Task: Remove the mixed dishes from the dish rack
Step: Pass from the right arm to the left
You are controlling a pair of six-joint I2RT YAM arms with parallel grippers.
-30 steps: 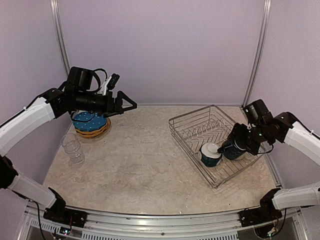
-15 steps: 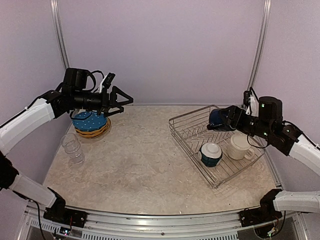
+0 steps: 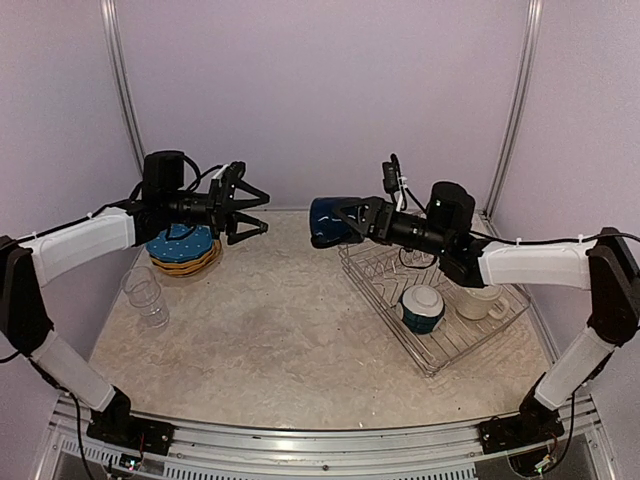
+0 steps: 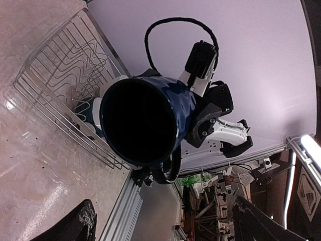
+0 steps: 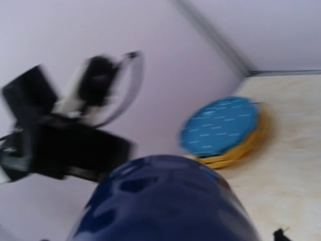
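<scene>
The right gripper (image 3: 358, 219) is clamped on the navy mug (image 3: 328, 221) and holds it in mid-air just left of the rack (image 3: 385, 310). The mug lies level, with its open mouth aimed straight at the left gripper (image 3: 262, 215). That gripper is spread wide and empty, facing the mug across a short gap. It looks set for a handover along that line.

Navy mug (image 4: 183, 105) gleaming: glossy glaze, dimpled on the outside. Rack (image 3: 385, 265) is bright silver wire, shiny metal. Table (image 3: 280, 340) has a mottled, stone-look top with a soft sheen. Glass (image 3: 143, 293) clear and smooth. Left arm (image 3: 85, 240) in smooth white plastic, left gripper (image 3: 262, 216) matt black.
</scene>
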